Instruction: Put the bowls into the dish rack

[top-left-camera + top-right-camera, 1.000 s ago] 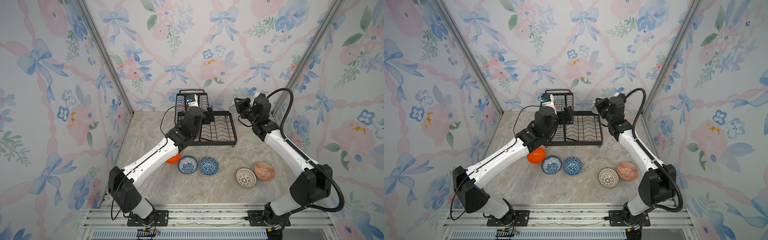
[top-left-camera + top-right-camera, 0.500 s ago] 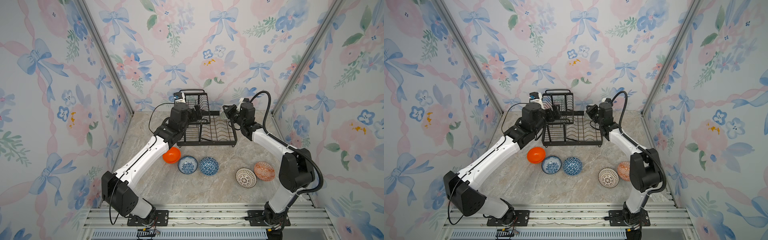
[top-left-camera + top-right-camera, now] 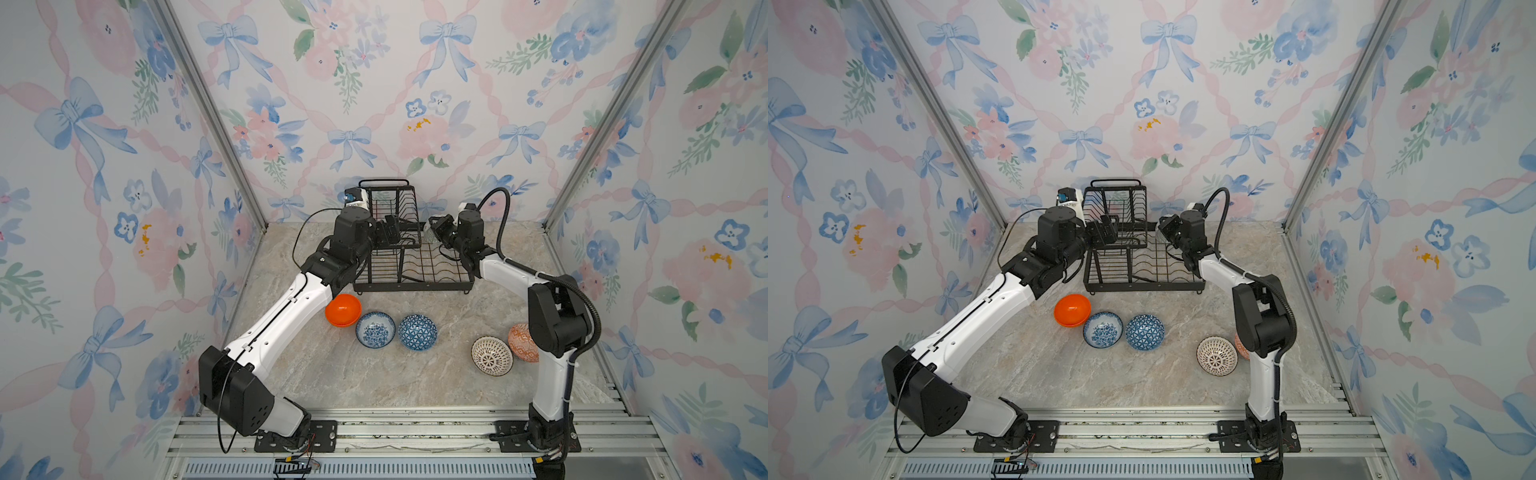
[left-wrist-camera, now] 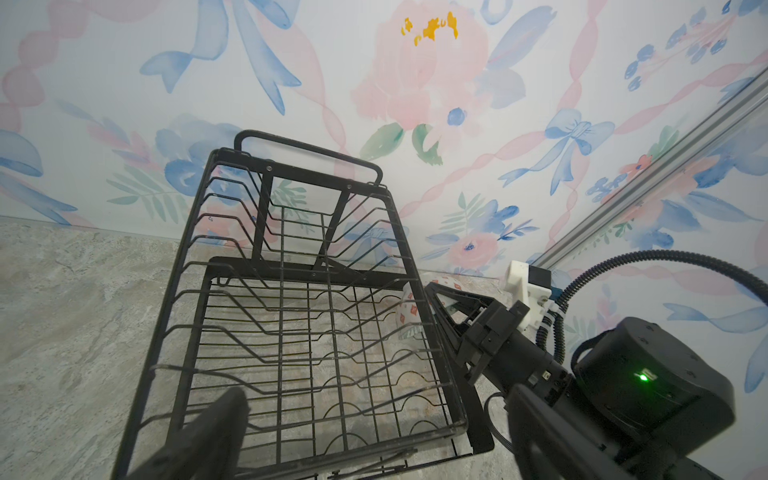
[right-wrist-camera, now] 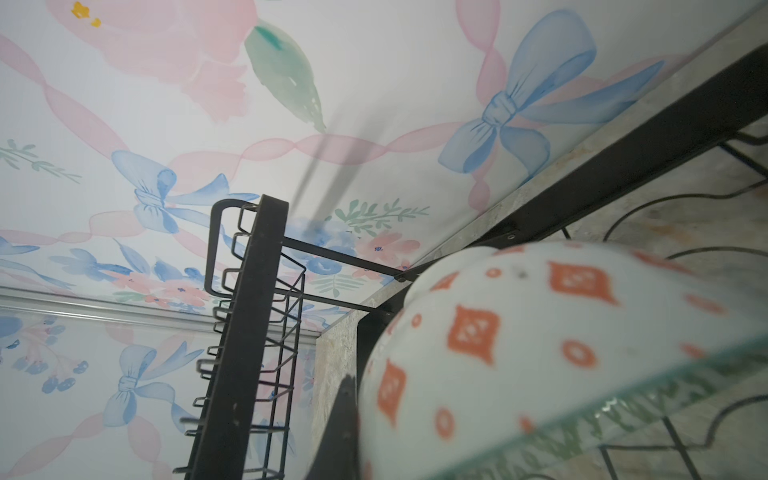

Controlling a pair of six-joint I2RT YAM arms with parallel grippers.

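Five bowls sit unloaded on the marble desk [image 3: 415, 382]: white lattice-patterned bowl [image 3: 492, 356], orange-red patterned bowl [image 3: 521, 343], blue triangle-patterned bowl [image 3: 417, 332], blue-floral white bowl [image 3: 375, 329] and plain orange bowl [image 3: 341, 310]. Beyond them, the black wire dish rack [image 3: 415, 282] holds nothing yet. The right gripper [image 3: 436, 226] pinches a pale green-rimmed bowl [image 4: 409, 309] at the rack's far edge. The left gripper [image 3: 390, 232] hangs spread by the upper basket.

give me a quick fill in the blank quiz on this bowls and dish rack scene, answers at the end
1. The right gripper is shut on the pale green bowl, while the left gripper stands ____.
2. ____ bowls rest on the table.
3. The orange-red patterned bowl is partly hidden by the ____ arm.
4. The blue-floral bowl sits ____ the plain orange bowl and the blue triangle-patterned bowl.

Missing words: open; five; right; between
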